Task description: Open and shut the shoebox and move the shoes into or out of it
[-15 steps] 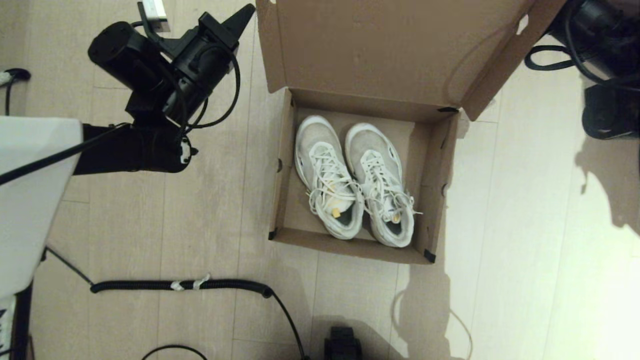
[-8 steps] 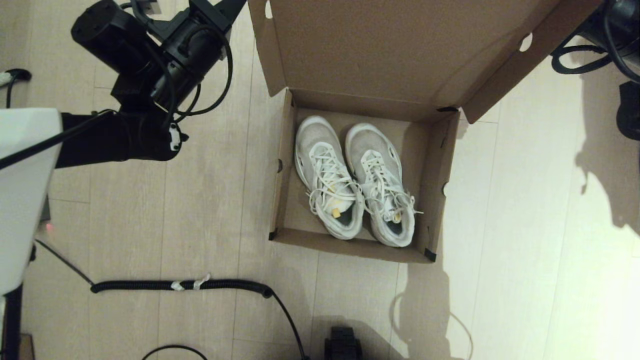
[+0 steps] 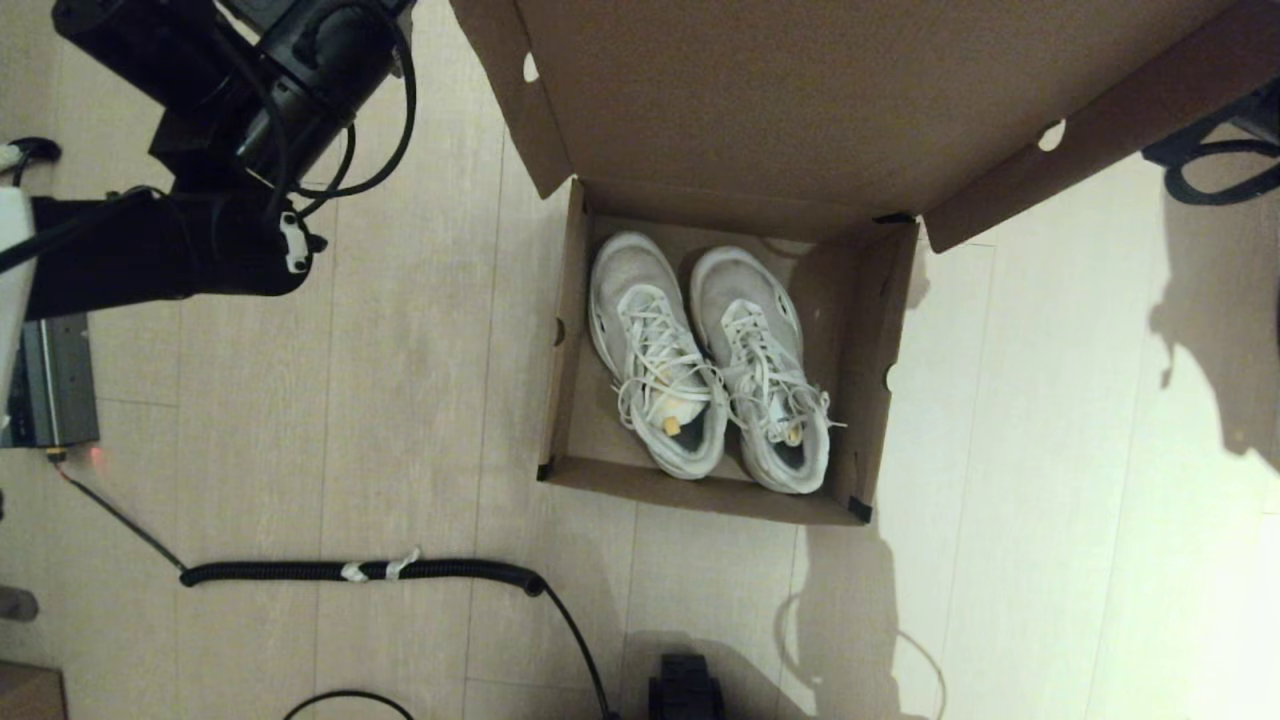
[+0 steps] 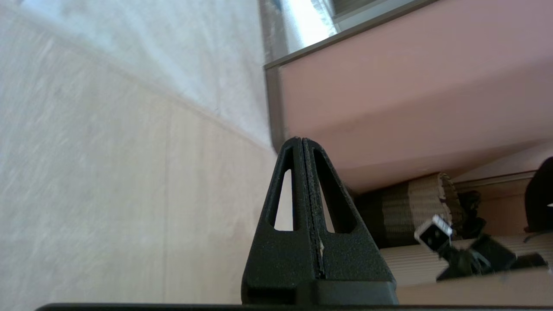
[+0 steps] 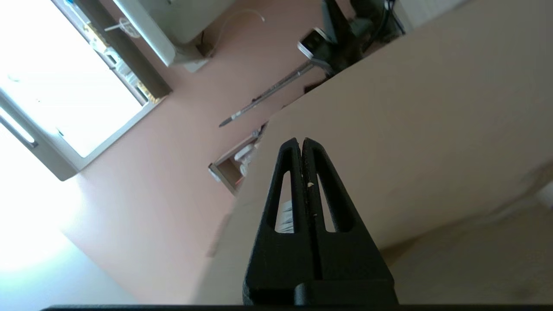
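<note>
On the wooden floor [image 3: 420, 400] sits the shoebox [image 3: 562, 400], open, lid [image 3: 820, 100] tilted up and leaning forward over the back wall, its far edge cut off at the head view's top. Lid sits higher and nearer the camera than half a second ago, covering more of the frame. Left arm [image 3: 220, 130] is raised at upper left, beside the lid's left flap, wrist angled up and away; it has moved up and outward since the earlier frames, and its gripper tip has left the head view. Left gripper [image 4: 301, 147] in the wrist view has fingers pressed together, holding nothing, pointing at a wall and floor edge. Right arm is almost out of the head view at upper right, only a cable loop [image 3: 1205, 165] showing behind the lid's right flap; earlier more of it was visible. Right gripper [image 5: 301, 144] is likewise pressed together with nothing between the fingers, tip close to the lid's outer face; contact cannot be told. Shoes [image 3: 705, 360] lie side by side inside the box, toes toward the hinge, unmoved. Black cable [image 3: 360, 571] lies on the floor in front.
</note>
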